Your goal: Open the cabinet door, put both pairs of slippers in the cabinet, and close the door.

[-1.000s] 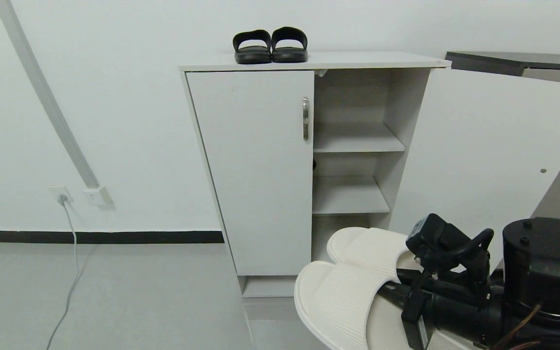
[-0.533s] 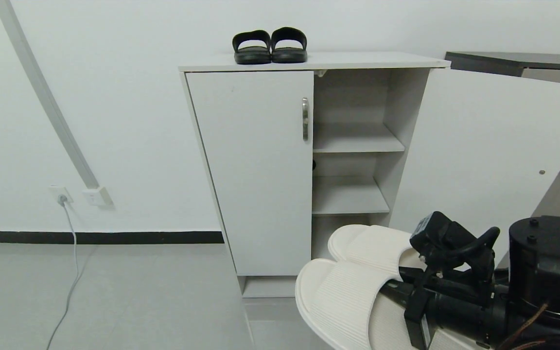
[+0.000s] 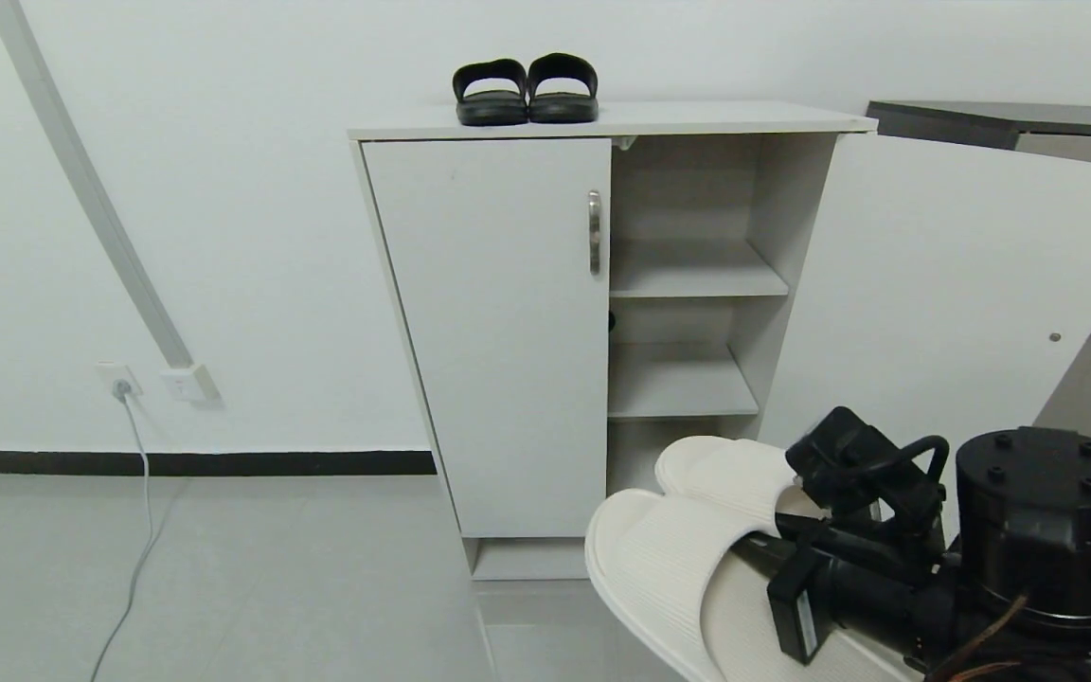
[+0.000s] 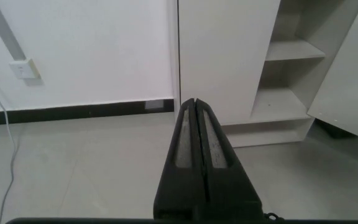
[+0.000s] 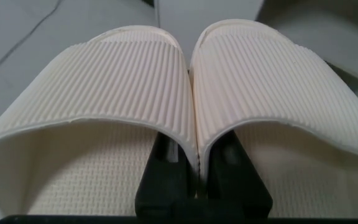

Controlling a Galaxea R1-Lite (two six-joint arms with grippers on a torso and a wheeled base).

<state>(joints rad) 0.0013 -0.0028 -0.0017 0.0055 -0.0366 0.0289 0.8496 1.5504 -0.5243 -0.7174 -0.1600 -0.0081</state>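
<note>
Two pairs are in play. The white slippers (image 3: 688, 559) are held side by side by the right claw (image 5: 193, 177), one finger tucked into each slipper and clamped on the two inner walls where they meet. They hang low, toes toward the cabinet (image 3: 489, 332), just in front of its bottom compartment. The right-hand door (image 3: 943, 284) stands wide open and the left-hand one is shut. The black slippers (image 3: 526, 90) sit on top of the cabinet. The left claw (image 4: 196, 143) is pressed together on nothing, low over the floor. I'd say the step in hand is stowing the first pair. Next, the arm needs to carry them forward through the opening, clear of the door and under the middle shelf (image 3: 678, 384), set them flat, then let go.
</note>
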